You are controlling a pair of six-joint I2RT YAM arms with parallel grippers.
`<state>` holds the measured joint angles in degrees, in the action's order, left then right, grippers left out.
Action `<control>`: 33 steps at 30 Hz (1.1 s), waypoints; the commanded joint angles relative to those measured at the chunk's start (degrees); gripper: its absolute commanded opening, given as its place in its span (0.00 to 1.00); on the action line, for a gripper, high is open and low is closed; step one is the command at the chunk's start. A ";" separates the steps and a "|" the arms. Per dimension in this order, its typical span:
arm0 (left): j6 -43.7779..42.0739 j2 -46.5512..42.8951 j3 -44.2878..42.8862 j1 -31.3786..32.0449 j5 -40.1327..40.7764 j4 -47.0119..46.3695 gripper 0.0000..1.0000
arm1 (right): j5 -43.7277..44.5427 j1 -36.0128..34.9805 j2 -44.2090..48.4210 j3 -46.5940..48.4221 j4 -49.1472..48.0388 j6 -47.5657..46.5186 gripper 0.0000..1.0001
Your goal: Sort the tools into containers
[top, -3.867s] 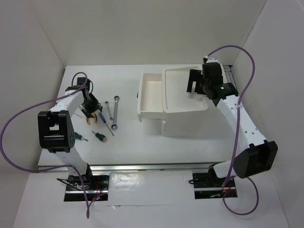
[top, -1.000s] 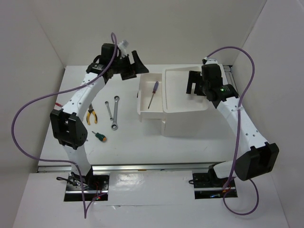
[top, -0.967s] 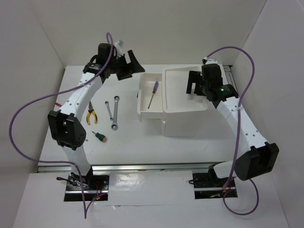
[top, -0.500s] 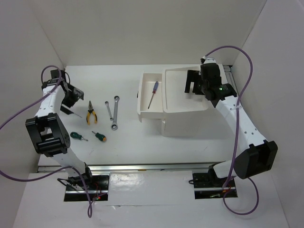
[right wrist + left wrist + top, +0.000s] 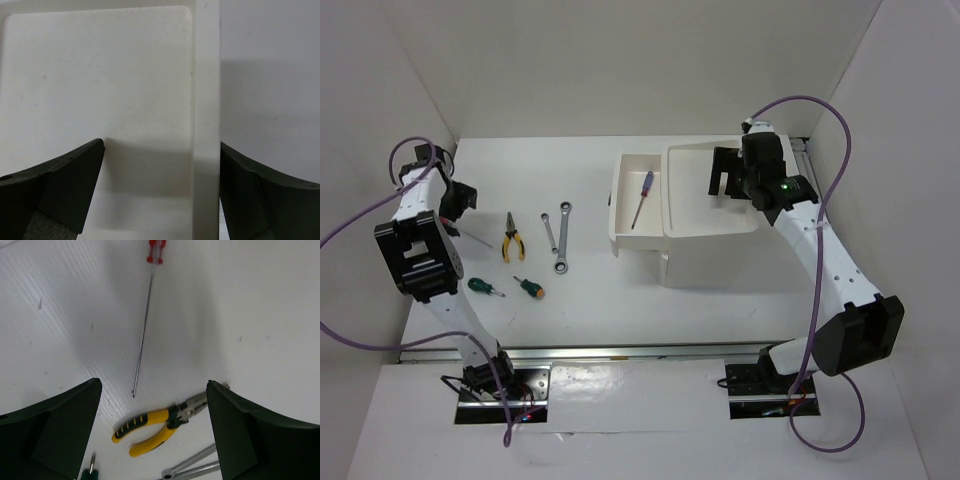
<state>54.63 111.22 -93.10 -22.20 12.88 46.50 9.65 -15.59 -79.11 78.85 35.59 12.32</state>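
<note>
Left gripper [image 5: 152, 385] was spread wide and empty above a thin red-handled screwdriver [image 5: 145, 320] on the table [image 5: 250, 315], with yellow-and-black pliers [image 5: 145, 423] just beyond its tip and two silver wrenches [image 5: 558, 235] beside them. Right gripper [image 5: 162, 142] gaped equally wide, empty, over the white top tray [image 5: 100, 75]. Blue-handled screwdriver [image 5: 640, 203] lay diagonally in the pulled-out drawer [image 5: 655, 225].

Wide bare surface [image 5: 610, 290] between the wrenches [image 5: 563, 238] and the pulled-out drawer [image 5: 617, 205], pliers [image 5: 511, 242] and stubby screwdrivers [image 5: 530, 289] crowding the left side, side wall [image 5: 370, 150] close beside the left claw [image 5: 153, 387], box unit [image 5: 715, 262] filling the right
</note>
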 commanded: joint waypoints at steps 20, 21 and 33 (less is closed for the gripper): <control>1.01 13.85 -8.77 -5.49 4.96 -4.03 0.82 | 3.18 -3.74 -1.92 -0.54 8.70 -1.24 0.95; 0.22 13.85 -7.03 -5.49 4.09 -5.27 0.80 | 3.18 -3.74 -2.53 -0.54 8.70 -1.24 0.95; -0.41 17.80 -5.87 -2.15 5.31 -7.30 0.52 | 4.24 -4.27 -3.07 -0.01 8.70 -0.71 0.95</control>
<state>54.48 126.52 -99.98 -24.84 17.54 40.42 14.85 -18.13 -79.66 79.50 36.07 12.97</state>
